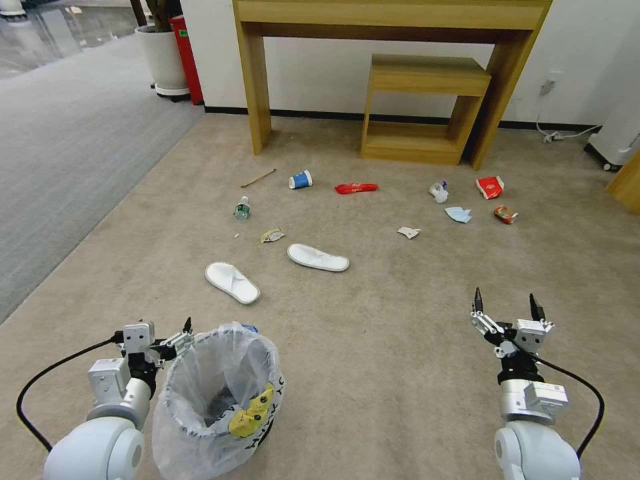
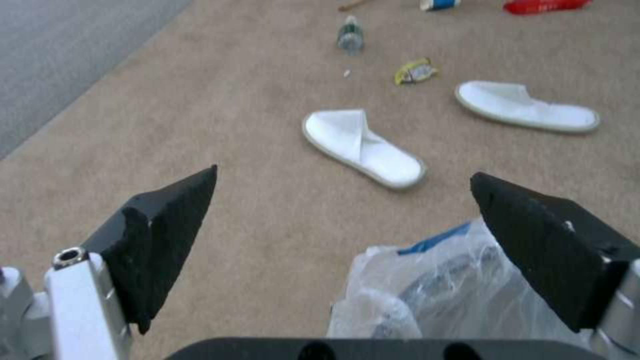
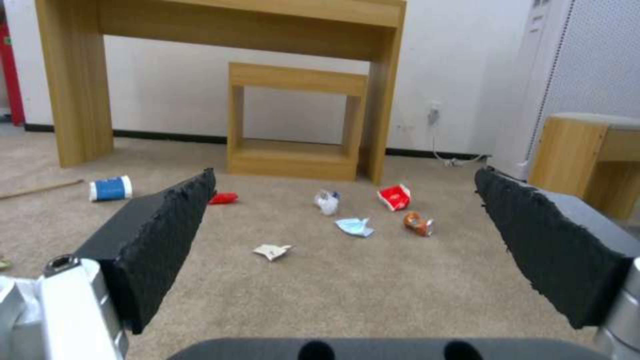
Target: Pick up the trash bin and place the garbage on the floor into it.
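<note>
The left gripper (image 1: 175, 337), jaws spread, hovered at the trash bin's (image 1: 217, 400) ten o'clock rim, needing to close; the right gripper (image 1: 507, 305) waited spread.

Bare floor (image 1: 400, 347) ahead, slippers (image 1: 232, 283) (two) beyond trash bin (image 1: 220, 400)

White arms, black cables, black-padded silver tools.

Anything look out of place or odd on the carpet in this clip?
Yes: litter is strewn over the floor: two white slippers lying apart, a paper cup and small bottle on their sides, red wrappers, a blue mask. The trash bin stands upright beside the open left tool; right tool hovers open.
</note>
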{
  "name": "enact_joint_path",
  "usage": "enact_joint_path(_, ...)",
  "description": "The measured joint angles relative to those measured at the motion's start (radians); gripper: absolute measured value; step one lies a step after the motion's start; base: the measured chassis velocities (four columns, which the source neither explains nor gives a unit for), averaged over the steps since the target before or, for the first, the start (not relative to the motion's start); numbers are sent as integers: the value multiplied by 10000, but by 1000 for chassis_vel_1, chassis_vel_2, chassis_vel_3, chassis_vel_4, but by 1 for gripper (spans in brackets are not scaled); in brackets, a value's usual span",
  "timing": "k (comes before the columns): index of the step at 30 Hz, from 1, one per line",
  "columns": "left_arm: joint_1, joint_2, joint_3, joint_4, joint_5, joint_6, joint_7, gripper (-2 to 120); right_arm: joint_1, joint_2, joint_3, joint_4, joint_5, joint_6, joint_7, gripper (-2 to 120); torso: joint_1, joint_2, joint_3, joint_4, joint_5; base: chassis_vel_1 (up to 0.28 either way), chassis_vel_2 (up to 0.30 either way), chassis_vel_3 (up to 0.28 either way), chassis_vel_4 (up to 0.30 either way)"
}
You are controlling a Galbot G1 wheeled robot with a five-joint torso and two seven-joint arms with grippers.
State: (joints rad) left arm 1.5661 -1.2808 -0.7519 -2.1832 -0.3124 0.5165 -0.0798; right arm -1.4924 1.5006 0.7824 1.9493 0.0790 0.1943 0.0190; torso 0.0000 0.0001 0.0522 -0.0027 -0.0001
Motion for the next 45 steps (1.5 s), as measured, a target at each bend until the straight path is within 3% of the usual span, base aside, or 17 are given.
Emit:
enact_joint_path(9,190,515,87,-343,-994,1007,-474,100,33,-22,-1,-88,10,-103,0,100,0,0,0,0,0,0,0,0,0)
enact_joint_path(25,628,1245,68,-749,-1959,2149,-1426,100,56,4,30,-233,59,-145,8,100,0,0,0,0,1,0,0,0,0)
enact_joint_path(37,745,1299,445,-339,-2646,2230,-2017,100,113,63,8,-320,59,-229,33,100,0,0,0,0,0,0,0,0,0)
enact_joint_path(45,716,1066,911,52,-2494,2218,-2151,100,115,66,36,-326,68,-241,40,100,0,0,0,0,1,0,0,0,0)
